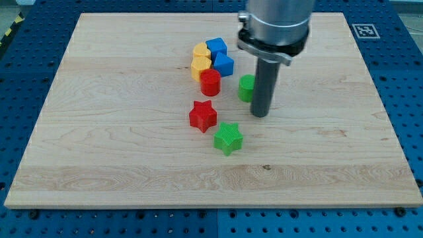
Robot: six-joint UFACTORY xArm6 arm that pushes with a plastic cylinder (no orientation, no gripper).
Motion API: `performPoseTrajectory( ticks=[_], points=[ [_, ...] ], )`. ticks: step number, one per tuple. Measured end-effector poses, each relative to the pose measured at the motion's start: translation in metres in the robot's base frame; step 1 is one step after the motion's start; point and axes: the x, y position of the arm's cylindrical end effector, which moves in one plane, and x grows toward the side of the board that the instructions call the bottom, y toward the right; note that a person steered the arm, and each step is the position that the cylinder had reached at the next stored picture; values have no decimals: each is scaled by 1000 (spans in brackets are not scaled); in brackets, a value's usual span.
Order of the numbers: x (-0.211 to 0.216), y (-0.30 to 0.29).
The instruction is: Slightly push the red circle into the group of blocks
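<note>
The red circle (210, 82) stands on the wooden board (99, 132), touching the lower edge of a tight group: two yellow blocks (201, 58) on the left and two blue blocks (220, 55) on the right. My tip (260, 114) rests on the board to the right of and below the red circle, well apart from it. A green block (246, 88) is partly hidden behind the rod, just left of it. A red star (203, 116) and a green star (229, 138) lie below the group.
The board sits on a blue perforated table (403, 79). A black-and-white marker tag (364, 30) is at the board's top right corner. The arm's grey body (274, 26) hangs over the board's top middle.
</note>
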Motion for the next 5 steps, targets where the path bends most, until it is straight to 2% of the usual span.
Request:
performPoseTrajectory(
  ticks=[1,3,4,5],
  points=[
    [-20,12],
    [-46,-21],
    [-47,-26],
    [-26,-27]
  ],
)
